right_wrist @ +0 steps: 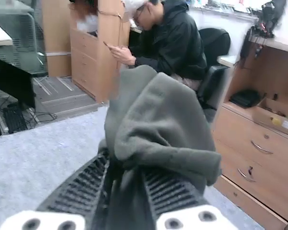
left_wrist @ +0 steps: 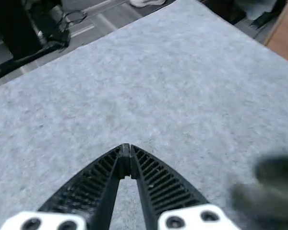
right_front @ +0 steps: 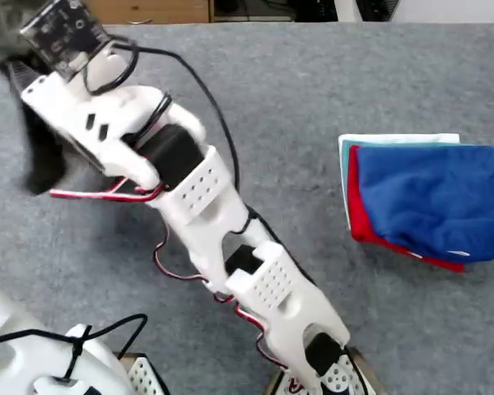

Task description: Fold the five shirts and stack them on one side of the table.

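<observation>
Right end of shirt stack [right_front: 412, 197] off-frame

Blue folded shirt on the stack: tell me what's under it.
Under the blue folded shirt: a red folded shirt, a teal fabric edge, a white fabric edge; everything else is covered.

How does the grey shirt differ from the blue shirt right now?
The grey shirt is bunched and unfolded; the blue shirt is folded flat. The grey shirt is clamped in the jaws of the right gripper, at the left side of the table; the blue shirt lies free atop the red shirt at the right side. Both are shirts from the same job.
</observation>
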`<action>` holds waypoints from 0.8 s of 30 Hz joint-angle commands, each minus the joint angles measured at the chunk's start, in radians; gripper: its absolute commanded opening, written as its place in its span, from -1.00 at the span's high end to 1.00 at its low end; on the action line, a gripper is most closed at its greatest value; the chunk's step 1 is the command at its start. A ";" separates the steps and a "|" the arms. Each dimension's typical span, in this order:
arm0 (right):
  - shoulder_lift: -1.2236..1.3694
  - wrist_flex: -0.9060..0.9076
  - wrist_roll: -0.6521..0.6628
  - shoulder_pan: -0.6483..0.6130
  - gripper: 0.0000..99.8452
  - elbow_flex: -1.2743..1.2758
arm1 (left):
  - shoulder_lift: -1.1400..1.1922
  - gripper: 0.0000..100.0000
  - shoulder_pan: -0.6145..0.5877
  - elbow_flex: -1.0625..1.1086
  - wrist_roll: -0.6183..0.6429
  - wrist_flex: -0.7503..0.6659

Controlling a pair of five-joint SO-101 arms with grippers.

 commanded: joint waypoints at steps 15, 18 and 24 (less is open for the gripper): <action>-0.007 0.709 0.101 0.197 0.99 0.022 | -0.004 0.96 0.255 0.109 0.006 -0.014; -0.024 0.710 0.184 0.248 0.99 0.148 | -0.002 0.96 0.307 0.180 0.006 -0.015; -0.225 0.709 0.193 0.272 0.99 0.595 | 0.150 0.96 0.319 0.221 0.008 -0.048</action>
